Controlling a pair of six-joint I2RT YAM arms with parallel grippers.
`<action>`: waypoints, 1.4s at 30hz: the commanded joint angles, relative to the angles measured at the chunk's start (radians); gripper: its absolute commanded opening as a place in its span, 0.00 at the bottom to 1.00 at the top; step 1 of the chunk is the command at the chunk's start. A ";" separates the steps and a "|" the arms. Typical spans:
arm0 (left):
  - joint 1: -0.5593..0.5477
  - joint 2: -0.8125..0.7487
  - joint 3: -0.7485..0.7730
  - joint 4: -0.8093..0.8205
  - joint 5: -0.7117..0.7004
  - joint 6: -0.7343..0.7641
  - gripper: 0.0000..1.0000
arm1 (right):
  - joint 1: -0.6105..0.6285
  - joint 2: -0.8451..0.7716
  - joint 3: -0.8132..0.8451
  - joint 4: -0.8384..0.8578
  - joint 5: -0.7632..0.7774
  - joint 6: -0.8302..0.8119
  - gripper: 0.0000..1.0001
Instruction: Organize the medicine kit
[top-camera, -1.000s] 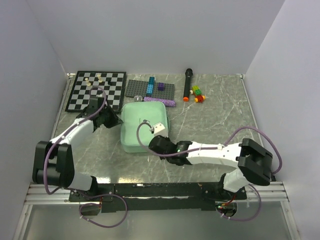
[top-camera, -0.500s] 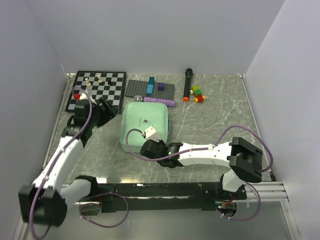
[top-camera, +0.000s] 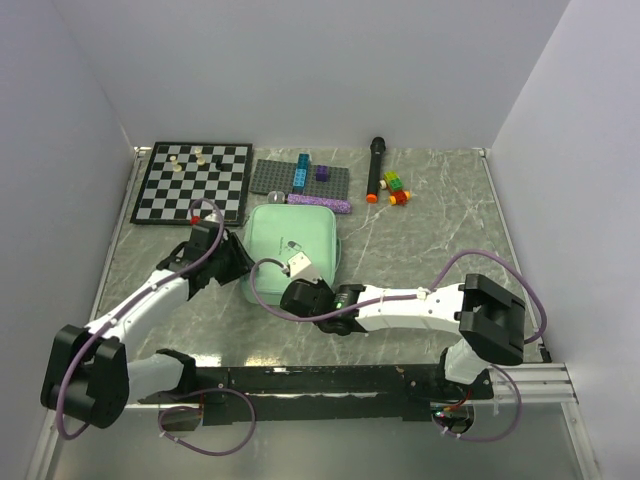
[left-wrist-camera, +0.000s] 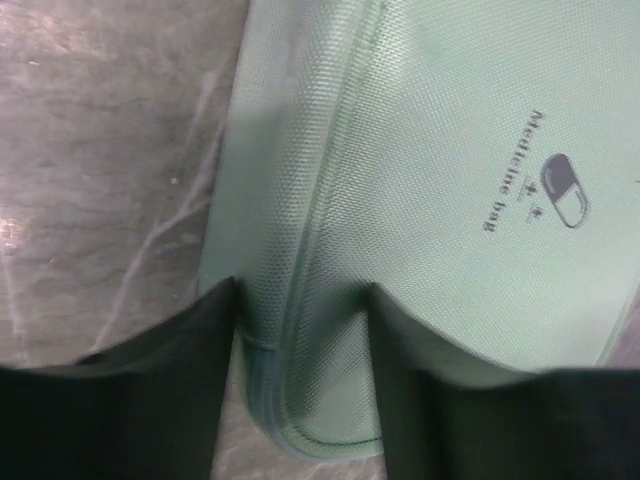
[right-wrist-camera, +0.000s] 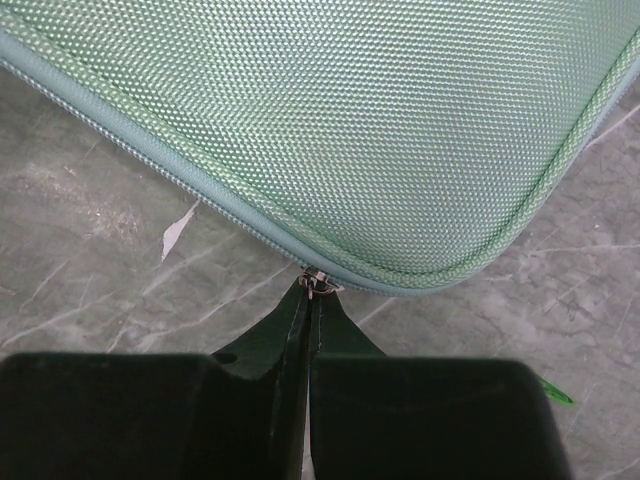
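Observation:
The medicine kit (top-camera: 290, 238), a mint-green zip case with a pill logo (left-wrist-camera: 563, 190) on its lid, lies closed on the table's middle left. My left gripper (top-camera: 238, 262) is at its left front corner. In the left wrist view the gripper (left-wrist-camera: 302, 300) has that corner (left-wrist-camera: 310, 380) between its two fingers, which are closing on it. My right gripper (top-camera: 300, 284) is at the kit's front edge. In the right wrist view the gripper (right-wrist-camera: 308, 292) is shut on the small metal zipper pull (right-wrist-camera: 322, 286) near the case's corner.
A black-and-white chessboard (top-camera: 195, 180) with a few pieces lies at the back left. A grey studded plate (top-camera: 285, 178) with bricks, a purple bar (top-camera: 320, 204), a black microphone (top-camera: 375, 168) and loose bricks (top-camera: 397, 188) lie behind the kit. White walls enclose the table.
My left arm swung out toward the chessboard, then came back down onto the kit's left front corner. My right gripper slid left along the kit's front edge, then stayed still.

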 joint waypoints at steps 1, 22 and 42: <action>0.000 0.068 0.024 -0.050 -0.099 0.060 0.34 | 0.009 -0.048 -0.019 -0.024 -0.010 0.003 0.00; 0.055 0.173 0.082 -0.093 -0.179 0.123 0.01 | -0.364 -0.246 -0.232 0.167 -0.151 0.002 0.00; 0.310 -0.029 0.181 -0.107 -0.081 0.054 0.72 | -0.025 -0.009 0.000 0.055 -0.076 -0.049 0.00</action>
